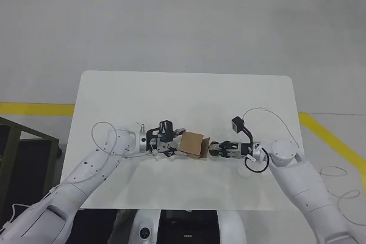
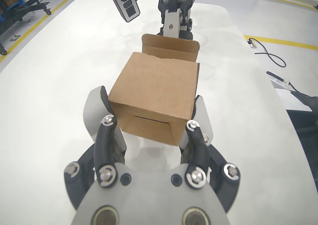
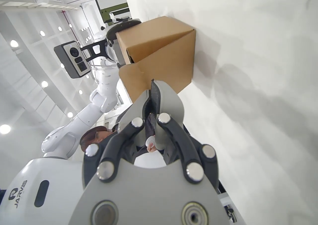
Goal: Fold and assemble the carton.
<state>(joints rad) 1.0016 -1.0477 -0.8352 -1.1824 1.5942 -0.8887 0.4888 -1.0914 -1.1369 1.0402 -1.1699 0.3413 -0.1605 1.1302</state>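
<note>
Top view: carton [image 1: 192, 144], held on its side above the middle of the table [image 1: 171, 91], long axis running arm to arm. Left gripper [image 1: 171, 148]: spread wide, clamping the carton's open end by both side walls. Right gripper [image 1: 212, 149]: fingers closed together, tips against the upright end flap [image 2: 170, 46] opposite. Folding that flap probably falls to the right arm, which is nearer.

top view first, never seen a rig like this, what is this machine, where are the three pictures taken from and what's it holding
It is a two-armed robot at a white table. The top view looks down from a camera above its arms; the other two come from cameras on each wrist. Above the table, between the arms, is a brown cardboard carton. The left end effector clamps the carton's open end from both sides; the right end effector is closed against a flap at the other end.
</note>
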